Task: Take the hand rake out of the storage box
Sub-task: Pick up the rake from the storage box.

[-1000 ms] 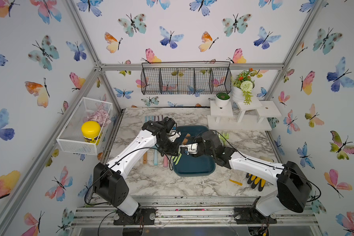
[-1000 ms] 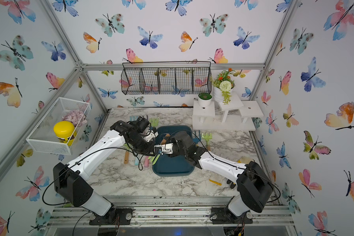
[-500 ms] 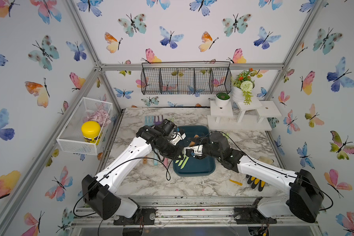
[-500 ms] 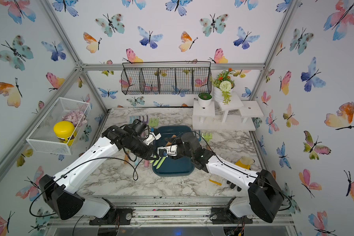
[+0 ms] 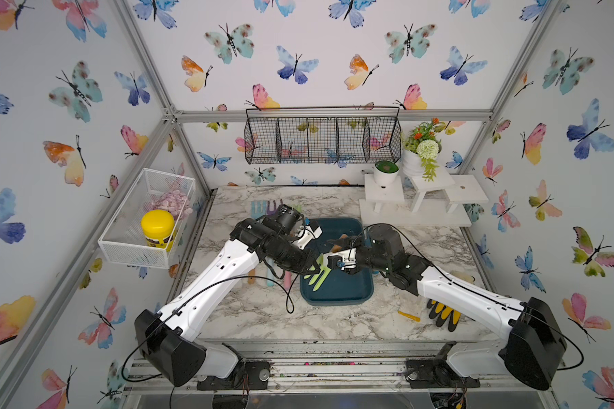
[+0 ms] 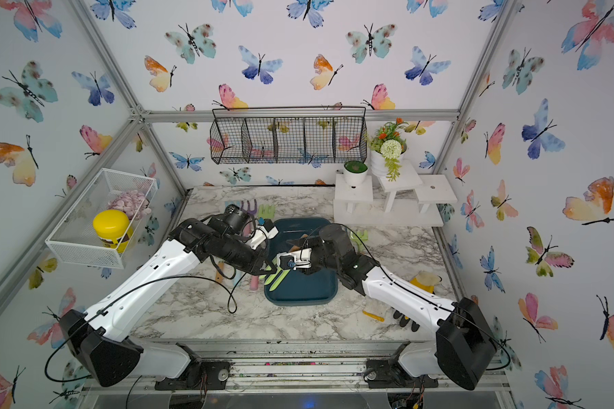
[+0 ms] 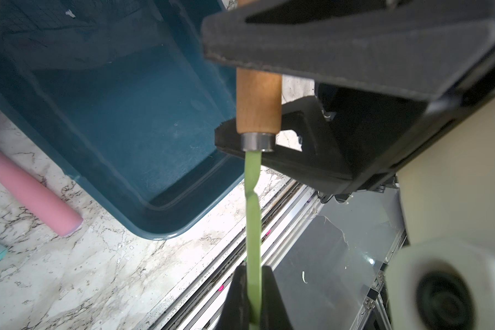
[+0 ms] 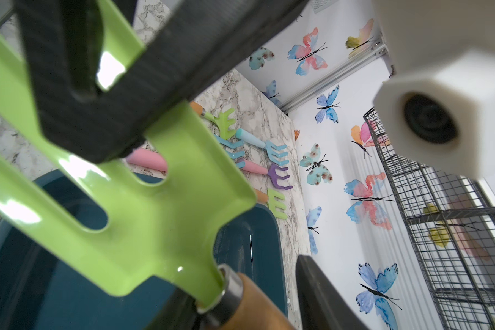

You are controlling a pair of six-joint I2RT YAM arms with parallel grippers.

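Left wrist shows rake now lifted over box, nearly out: left pincer clamps tines, right pincer narrows loosely round handle.

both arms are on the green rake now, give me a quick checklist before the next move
1. Left gripper shut on the hand rake's green head: ok.
2. Right gripper astride the wooden handle: ok.
3. Right grip firm: cannot tell.
4. Rake off the storage box floor: ok.
5. Rake outside the box: not ok, it hangs over the box's rim.
6. Bare table in front of the box for set-down: ok.
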